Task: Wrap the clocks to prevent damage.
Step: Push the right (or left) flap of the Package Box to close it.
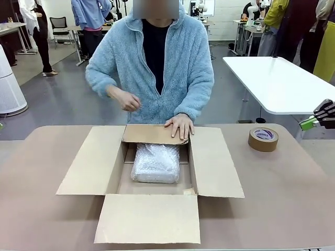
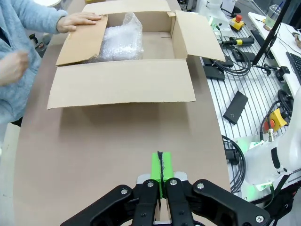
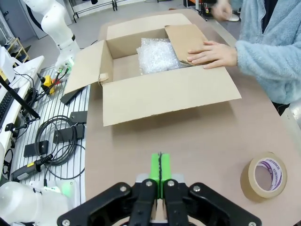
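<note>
The clocks (image 1: 155, 163) lie as one blocky bundle in whitish bubble wrap on the floor of the open brown carton (image 1: 90, 161), toward its far side. The same bundle (image 2: 121, 41) shows in the left wrist view and again (image 3: 159, 54) in the right wrist view. A person in a blue fleece presses one hand (image 1: 179, 125) on the carton's far flap; the other hand (image 1: 125, 99) hovers above the table. My left gripper (image 2: 160, 163) is shut and empty, well short of the carton. My right gripper (image 3: 160, 165) is shut and empty too, seen at the right edge (image 1: 310, 123).
A brown tape roll (image 1: 263, 139) lies on the table right of the carton, also near my right gripper (image 3: 266, 176). All carton flaps but the far one are folded outward. Cables and boxes lie on the slatted bench (image 2: 244, 94) beside the table. A white table (image 1: 277, 83) stands behind.
</note>
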